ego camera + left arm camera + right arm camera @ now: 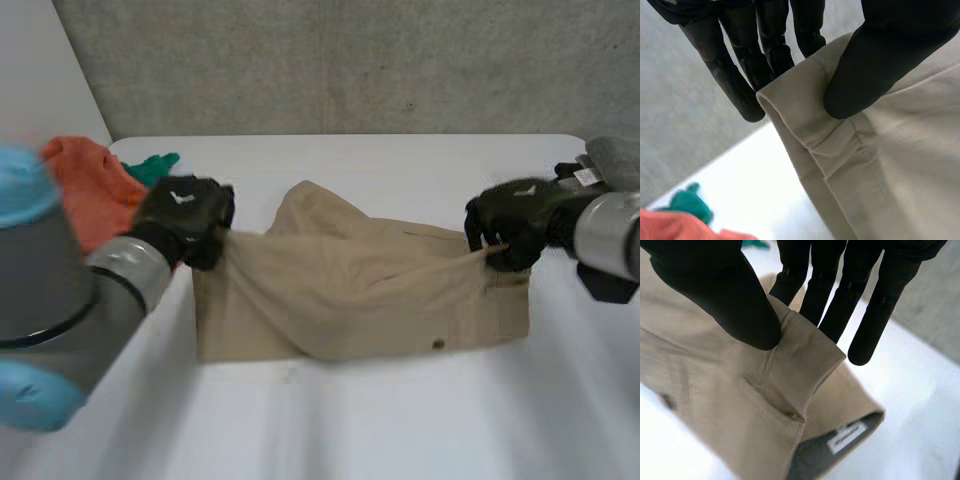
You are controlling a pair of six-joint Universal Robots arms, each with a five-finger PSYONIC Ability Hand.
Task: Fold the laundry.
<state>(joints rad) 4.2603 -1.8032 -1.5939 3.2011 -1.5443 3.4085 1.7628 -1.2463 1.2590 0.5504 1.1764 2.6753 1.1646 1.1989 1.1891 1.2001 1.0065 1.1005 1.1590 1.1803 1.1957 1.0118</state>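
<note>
The beige garment (pixel 360 290) is laid centrally on the white table (pixel 400 430). One upper-layer edge is clamped between thumb and fingers by the left hand (pixel 185 212), the opposite edge by the right hand (pixel 515 222), presumably so that the layer is tensioned for folding.

Near strip of table (pixel 400 420) in front of the tan garment (pixel 360 290) is bare, so there's open passage side to side. Far strip between garment and grey wall (pixel 350 60) is bare too. Garment spans the middle, pinched taut between left robot hand (pixel 185 215) and right robot hand (pixel 515 225), blocking any straight reach across. Far-left corner is crowded: orange cloth (pixel 90 185) and green cloth (pixel 155 167) lie just beside the left robot hand. Left arm (pixel 60 290) fills the near-left side.
</note>
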